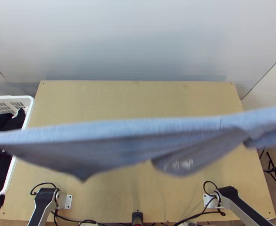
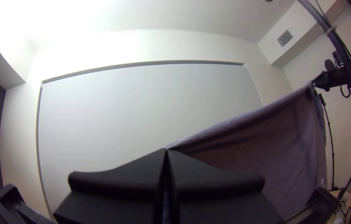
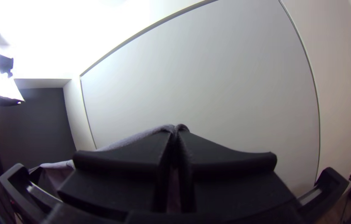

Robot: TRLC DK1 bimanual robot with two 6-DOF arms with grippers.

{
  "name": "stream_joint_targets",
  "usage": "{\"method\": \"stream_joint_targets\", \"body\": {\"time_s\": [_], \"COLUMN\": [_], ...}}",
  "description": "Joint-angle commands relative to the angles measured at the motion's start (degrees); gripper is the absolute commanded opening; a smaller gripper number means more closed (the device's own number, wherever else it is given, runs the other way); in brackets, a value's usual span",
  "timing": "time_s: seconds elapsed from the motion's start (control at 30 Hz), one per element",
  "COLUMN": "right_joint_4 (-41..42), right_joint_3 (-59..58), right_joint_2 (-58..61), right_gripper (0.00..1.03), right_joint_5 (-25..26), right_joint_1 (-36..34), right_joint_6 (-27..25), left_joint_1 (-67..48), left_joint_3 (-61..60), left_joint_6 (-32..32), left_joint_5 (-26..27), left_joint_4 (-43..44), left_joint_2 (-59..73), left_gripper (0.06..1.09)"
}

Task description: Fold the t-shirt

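A blue-grey t-shirt (image 1: 138, 132) hangs in the air above the table, stretched across the top view from its left edge to its right edge. Its upper edge is pulled nearly straight, while the lower parts droop in uneven points. My left gripper (image 2: 166, 155) is shut on one end of the t-shirt (image 2: 262, 153), and the cloth slopes up from there to a dark shape at its far end. At the opposite end, my right gripper (image 3: 176, 137) is shut on a bunched edge of the t-shirt (image 3: 138, 136). The fingers hide the gripped cloth.
Beneath the cloth lies the wooden table (image 1: 138, 98). A white basket (image 1: 29, 109) with dark clothes stands at its left side. The arms' bases and black cables are along the near edge. A black stand (image 1: 274, 169) is beyond the right side.
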Motion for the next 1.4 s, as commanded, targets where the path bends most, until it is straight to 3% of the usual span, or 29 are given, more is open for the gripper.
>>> {"method": "stream_joint_targets", "body": {"time_s": [0.0, 0.2, 0.3, 0.6, 0.73, 0.93, 1.17, 1.37], "right_joint_4": [-4.9, -13.3, -15.8, -7.6, -2.6, 9.8, 32.9, 54.2], "right_joint_3": [0.2, -1.0, -9.6, -42.6, -54.7, -68.1, -81.2, -86.3], "right_joint_2": [-4.6, -5.7, -8.4, -20.7, -23.3, -22.2, -11.1, 4.2], "right_gripper": [0.03, 0.03, 0.03, 0.03, 0.03, 0.03, 0.03, 0.03], "right_joint_5": [-2.8, -5.8, -7.0, -8.2, -8.2, -8.1, -7.1, -1.0], "right_joint_1": [-2.7, -3.6, -3.6, -3.5, -3.4, -3.1, -2.8, 0.2], "right_joint_6": [1.2, 3.5, 3.9, 1.1, -1.0, -1.6, -1.5, -1.1], "left_joint_1": [1.2, 1.2, 1.2, 1.1, 0.9, 0.5, 0.3, -0.1], "left_joint_3": [-1.9, -7.2, -11.9, -34.1, -42.2, -51.7, -57.3, -55.9], "left_joint_6": [0.0, 3.1, 4.3, 2.8, 1.7, 0.9, -5.3, -9.9], "left_joint_5": [-0.1, -0.2, -0.3, -0.5, 0.0, 0.1, -2.0, -5.6], "left_joint_4": [-0.3, -0.7, -0.7, 1.0, 6.0, 23.2, 42.6, 50.1], "left_joint_2": [-6.0, -11.5, -14.1, -22.8, -22.7, -16.3, 3.2, 22.3], "left_gripper": [0.09, 0.09, 0.09, 0.09, 0.09, 0.09, 0.09, 0.09]}}
